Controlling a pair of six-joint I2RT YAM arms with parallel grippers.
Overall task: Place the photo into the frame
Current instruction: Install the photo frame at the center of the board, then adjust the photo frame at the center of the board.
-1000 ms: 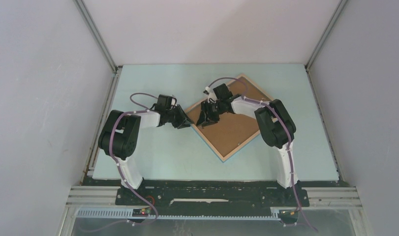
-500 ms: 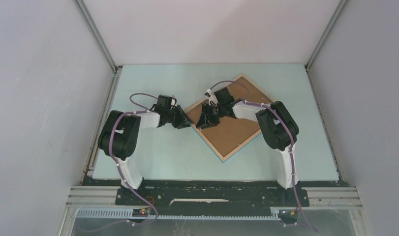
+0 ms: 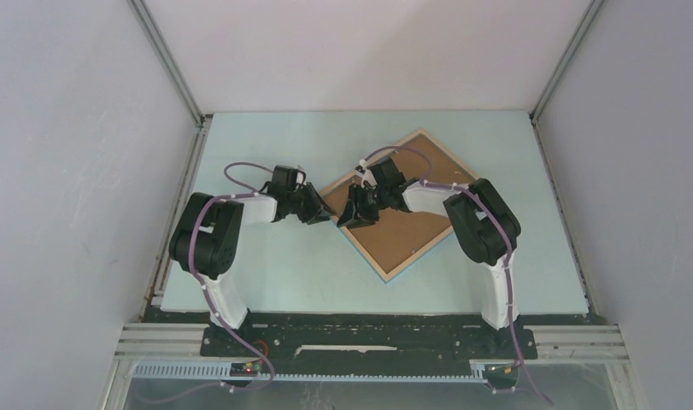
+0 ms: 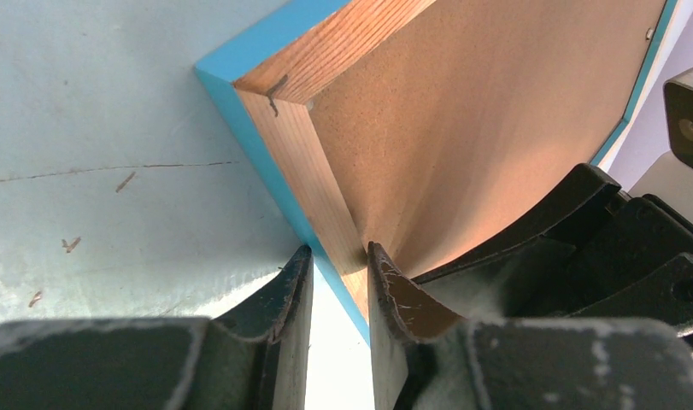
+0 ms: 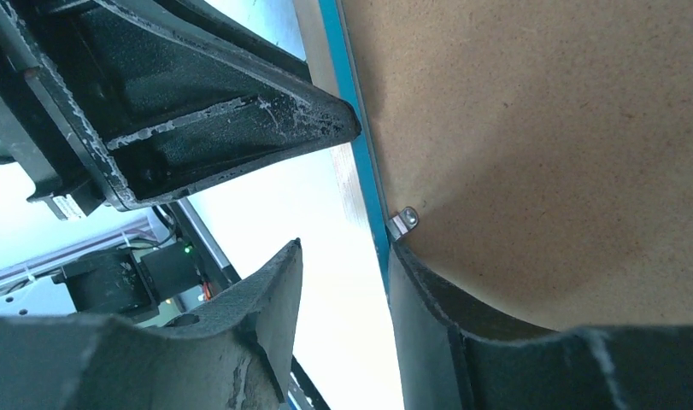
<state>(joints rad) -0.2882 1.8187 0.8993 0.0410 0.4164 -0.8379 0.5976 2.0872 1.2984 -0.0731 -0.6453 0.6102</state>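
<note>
Left claw [image 4: 336, 256] pinches the frame [image 4: 283, 77] by its wooden rail just beside a corner, back-up on the counter [image 4: 112, 171]. Right claw [image 5: 343, 256], close opposite, straddles the frame's edge, parted, a metal tab [image 5: 404, 220] on the backing board [image 5: 539, 128] just beside its inner jaw.

The top camera looks down from high behind the near edge over the whole desk [image 3: 266, 256]. Each wrist camera looks from very close along its claw: left claw [image 4: 338, 286] at the left corner of the frame [image 4: 287, 154], right claw [image 5: 347, 295] at the adjoining edge. All share that left part.
</note>
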